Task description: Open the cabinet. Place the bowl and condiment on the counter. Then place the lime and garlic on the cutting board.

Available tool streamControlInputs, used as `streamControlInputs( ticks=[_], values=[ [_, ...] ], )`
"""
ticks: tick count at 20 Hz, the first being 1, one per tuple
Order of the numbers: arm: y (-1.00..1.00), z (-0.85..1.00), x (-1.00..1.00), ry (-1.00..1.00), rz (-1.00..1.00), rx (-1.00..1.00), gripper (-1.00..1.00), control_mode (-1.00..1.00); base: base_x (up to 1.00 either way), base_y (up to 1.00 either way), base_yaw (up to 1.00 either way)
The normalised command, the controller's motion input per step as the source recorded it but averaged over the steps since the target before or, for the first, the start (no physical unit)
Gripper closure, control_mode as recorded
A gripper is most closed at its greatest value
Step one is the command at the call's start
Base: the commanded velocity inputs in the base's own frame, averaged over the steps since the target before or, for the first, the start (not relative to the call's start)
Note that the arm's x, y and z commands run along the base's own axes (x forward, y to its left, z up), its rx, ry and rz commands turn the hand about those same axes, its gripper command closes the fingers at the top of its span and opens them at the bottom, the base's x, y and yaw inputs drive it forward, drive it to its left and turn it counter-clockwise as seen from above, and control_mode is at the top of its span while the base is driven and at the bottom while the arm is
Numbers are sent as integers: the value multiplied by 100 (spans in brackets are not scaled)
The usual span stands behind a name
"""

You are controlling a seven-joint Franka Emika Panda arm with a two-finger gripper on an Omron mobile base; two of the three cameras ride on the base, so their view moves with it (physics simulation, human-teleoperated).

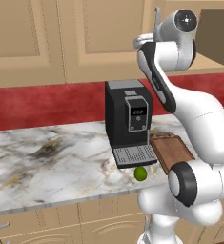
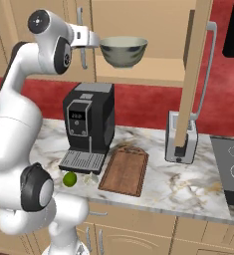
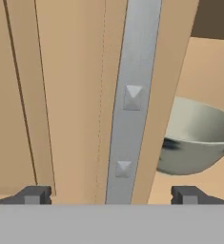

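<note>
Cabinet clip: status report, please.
Gripper open, straddling silver bar handle of closed left door. Tan wood wall cabinet: right door open, grey-green glazed bowl on shelf. Round green lime on white marble counter.

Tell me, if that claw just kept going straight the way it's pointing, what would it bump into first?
Most likely the silver bar handle on the closed left cabinet door. The open claw has it centred between its fingertips. The bowl sits off to one side, inside the cabinet. Depth is hard to judge.
</note>
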Motion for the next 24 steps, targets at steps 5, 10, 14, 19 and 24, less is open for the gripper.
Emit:
streamControlInputs(
  ticks=[5,10,14,19,24],
  values=[
    [0,-12,42,0,-4,1,100,-100,0,0,0],
    [0,-11,8,0,-1,4,100,-100,0,0,0],
    [3,0,-14,0,0,6,100,-100,0,0,0],
    [61,0,-90,0,4,4,100,-100,0,0,0],
    [100,3,-100,0,6,0,100,-100,0,0,0]
  ],
)
